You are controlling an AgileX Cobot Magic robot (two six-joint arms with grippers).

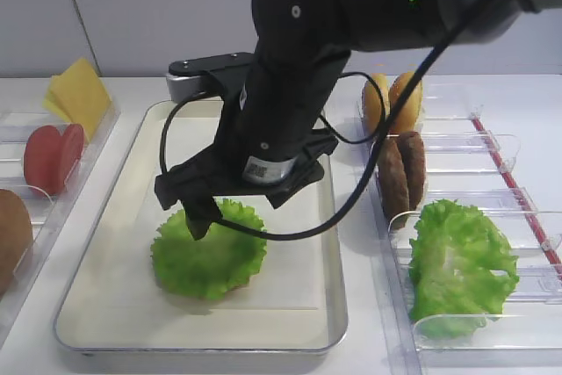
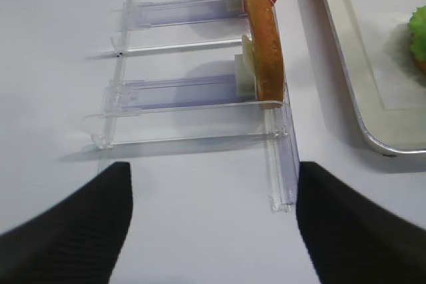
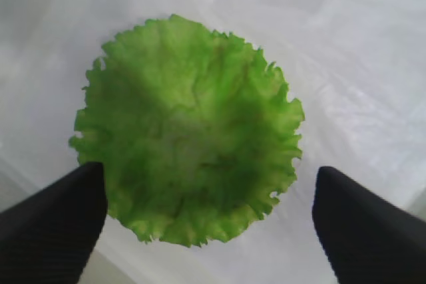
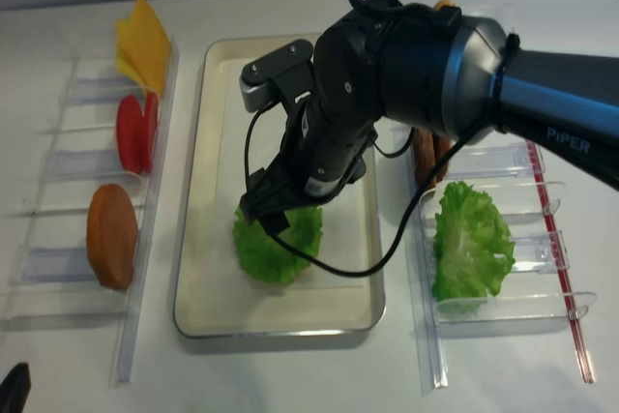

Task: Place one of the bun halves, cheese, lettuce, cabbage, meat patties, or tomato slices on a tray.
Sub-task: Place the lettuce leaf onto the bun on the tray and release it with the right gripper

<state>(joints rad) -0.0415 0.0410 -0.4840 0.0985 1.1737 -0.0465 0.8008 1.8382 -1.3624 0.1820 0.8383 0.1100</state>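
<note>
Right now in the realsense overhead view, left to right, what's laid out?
bun half → tomato slices → tray → lettuce → bunch of green leaves

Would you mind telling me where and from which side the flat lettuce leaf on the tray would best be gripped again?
Probably the frilly rim of the lettuce, from straight above: it lies flat on a bun or patty on the tray, and the ruffled edge offers a lip. The open right gripper hangs directly over it.
</note>
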